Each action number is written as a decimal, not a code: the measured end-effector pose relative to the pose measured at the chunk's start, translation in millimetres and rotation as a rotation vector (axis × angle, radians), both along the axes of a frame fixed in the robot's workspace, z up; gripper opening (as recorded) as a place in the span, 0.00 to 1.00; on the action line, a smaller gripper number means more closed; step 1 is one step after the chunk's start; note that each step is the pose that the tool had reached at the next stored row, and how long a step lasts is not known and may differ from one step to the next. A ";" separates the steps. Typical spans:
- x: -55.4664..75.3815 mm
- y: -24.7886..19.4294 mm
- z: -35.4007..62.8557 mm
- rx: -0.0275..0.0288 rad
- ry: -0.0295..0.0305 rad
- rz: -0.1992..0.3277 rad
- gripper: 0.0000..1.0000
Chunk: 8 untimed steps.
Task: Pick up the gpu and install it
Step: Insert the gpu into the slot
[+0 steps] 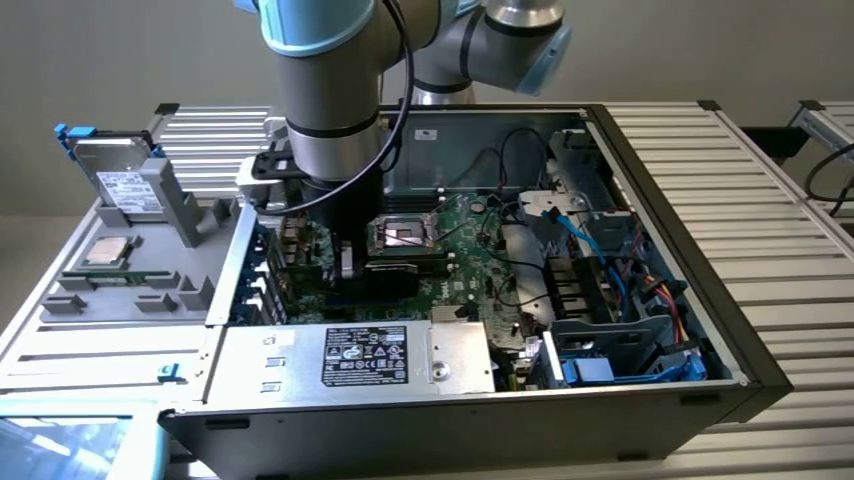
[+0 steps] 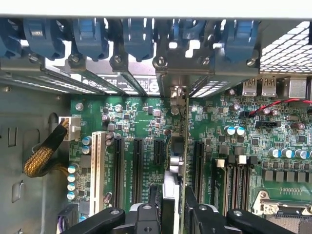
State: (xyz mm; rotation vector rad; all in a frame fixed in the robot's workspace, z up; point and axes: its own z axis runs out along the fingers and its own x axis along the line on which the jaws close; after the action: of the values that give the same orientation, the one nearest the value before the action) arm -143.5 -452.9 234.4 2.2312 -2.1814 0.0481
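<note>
- Thin green-board gpu with silver end bracket: stands edge-on over the green motherboard, between 2 black expansion slots, bracket end at the case's rear slot wall.
- Gripper: black fingers pinch the card's upper edge.
- Handling, judged: light, stiff, fragile; hold by board edges.
- Exterior view: blue-grey arm reaches into the open black computer case; card's dark side shows below the gripper.

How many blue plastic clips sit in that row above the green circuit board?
6 blue plastic clips, side by side in one row along the metal case edge. One is cut off at the picture's edge; more may be hidden.
</note>
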 end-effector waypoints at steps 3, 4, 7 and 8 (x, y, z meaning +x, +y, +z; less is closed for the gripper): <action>0.4 0.1 1.0 -0.0002 -0.0006 0.000 0.42; 0.4 0.1 2.4 -0.0001 -0.0008 0.000 0.42; 0.5 0.1 12.9 -0.0001 -0.0015 -0.001 0.42; 0.5 0.1 17.5 -0.0003 -0.0014 -0.001 0.42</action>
State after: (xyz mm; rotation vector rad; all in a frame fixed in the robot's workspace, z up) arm -143.1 -452.8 251.9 2.2310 -2.1827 0.0500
